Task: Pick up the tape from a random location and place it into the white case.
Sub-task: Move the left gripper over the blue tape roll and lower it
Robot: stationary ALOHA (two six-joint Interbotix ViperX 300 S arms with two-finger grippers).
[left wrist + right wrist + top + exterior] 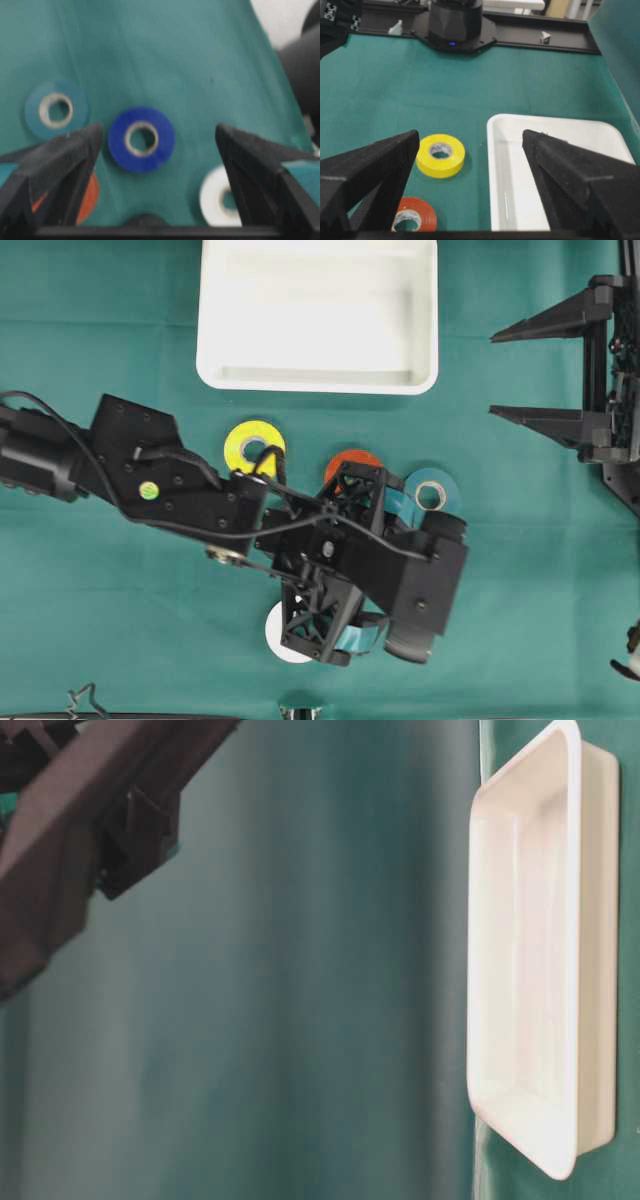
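Observation:
The white case (320, 315) lies at the back middle of the green cloth, with nothing in it; it also shows as the white case (555, 180) and the white case (575, 970). My left gripper (380, 570) hangs open over a cluster of tape rolls. Between and beyond the left gripper (159, 129) tips lies a blue tape (162, 145) flat on the cloth, hidden in the overhead view. Around it lie a light blue tape (448, 485), an orange tape (352, 460), a white tape (275, 638) and a yellow tape (240, 445). My right gripper (495, 375) stands open at the right, holding nothing.
In the right wrist view the open right gripper (470, 135) looks across the yellow tape (442, 161) and the orange tape (422, 212) towards the other arm's black base (455, 25). A black rail (545, 42) runs along that edge.

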